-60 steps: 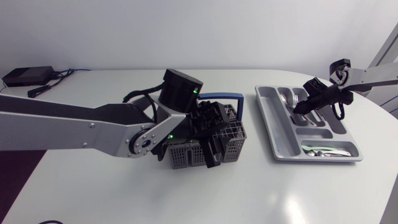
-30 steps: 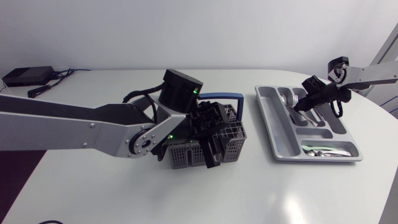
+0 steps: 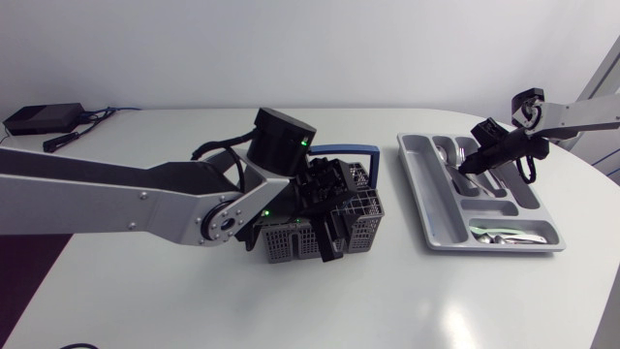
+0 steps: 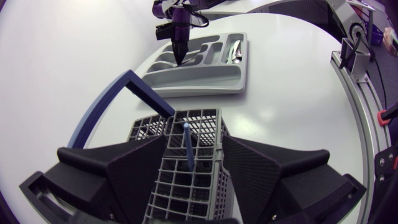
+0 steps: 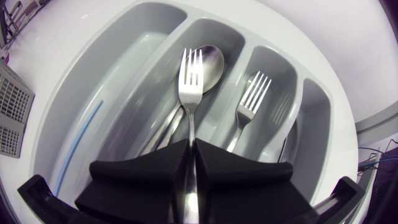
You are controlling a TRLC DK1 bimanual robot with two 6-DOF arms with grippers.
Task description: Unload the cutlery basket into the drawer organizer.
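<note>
From the head view, the left arm's matte black gripper (image 3: 329, 221) hangs over the grey plastic lattice cutlery basket (image 3: 363, 206) with its blue handle, which stands mid-way across the white desk (image 3: 194, 301). The right arm's matte black gripper (image 3: 472, 163) sits above the grey plastic drawer organizer (image 3: 418, 189), well apart from the basket.

The left wrist view shows the left gripper spread wide to either side of a basket section. A thin blue stick (image 4: 188, 146) stands upright between its fingers, untouched.

In the right wrist view the right gripper is clamped on the handle of a silver metal fork (image 5: 191, 74). The tines point ahead over a silver spoon (image 5: 210, 59) lying in one compartment. A second silver fork (image 5: 254, 93) lies in the next compartment, and a pale blue straw (image 5: 78, 146) in the wide outer one.
</note>
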